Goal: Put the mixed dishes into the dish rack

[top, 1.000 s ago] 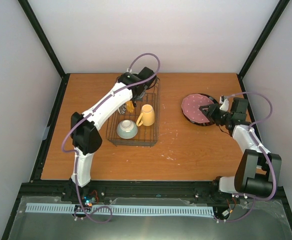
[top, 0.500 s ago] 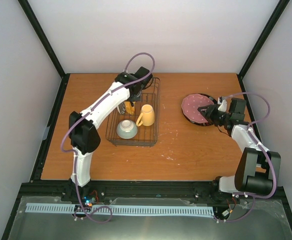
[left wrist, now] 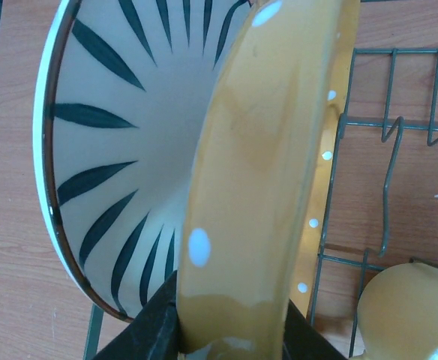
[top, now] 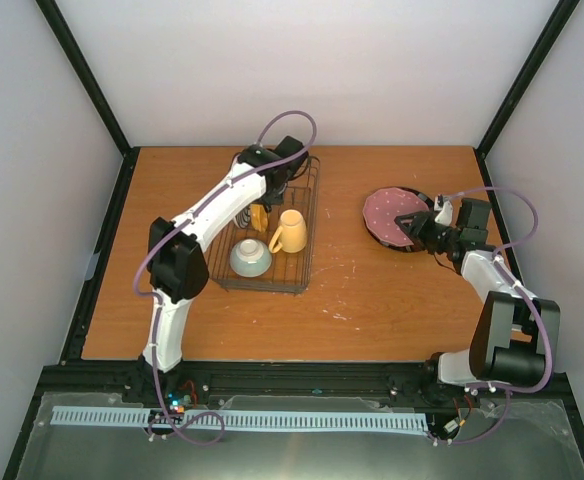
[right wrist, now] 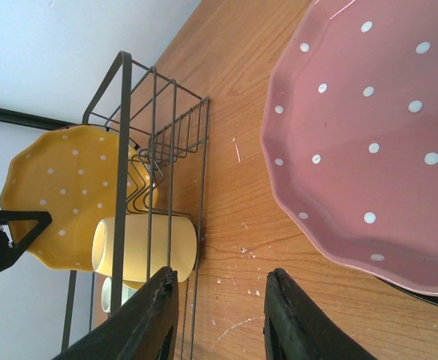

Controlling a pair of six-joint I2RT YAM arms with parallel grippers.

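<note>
Orange-yellow plate (left wrist: 264, 187), pinched by left fingers (left wrist: 148, 334), half-hides striped plate (left wrist: 121, 150); right fingers (right wrist: 140, 322) parted.

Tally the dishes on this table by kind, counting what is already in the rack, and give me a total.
Plates: 5 (striped plate, two yellow plates, pink plate, dark-rimmed plate mostly hidden under the pink one)
Mugs: 1 (yellow mug)
Bowls: 1 (pale bowl)
Total: 7
</note>
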